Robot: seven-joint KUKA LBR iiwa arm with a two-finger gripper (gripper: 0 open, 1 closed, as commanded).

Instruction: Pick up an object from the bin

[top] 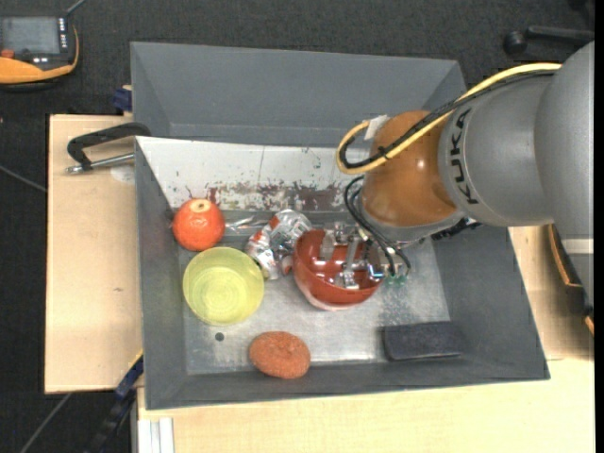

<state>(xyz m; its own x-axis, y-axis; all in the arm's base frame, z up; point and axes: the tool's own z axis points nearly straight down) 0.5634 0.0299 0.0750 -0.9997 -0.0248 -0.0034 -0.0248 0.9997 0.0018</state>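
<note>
So my end effector [355, 262] is down inside the red bowl [316, 289], which sits about mid-bin [283, 92], a bit toward the back wall. It's right at the bowl's right half, touching or nearly so, but I honestly can't tell if it's apart or together from this angle, since my orange wrist cover blocks a lot.

Just left of the bowl is a crushed drink can [275, 240], and past that a yellow cup [223, 287] with an orange fruit [198, 225] behind it. Near the front wall there's a rusty scrub pad [279, 355] and a black block [422, 341], both well apart from the bowl.
</note>
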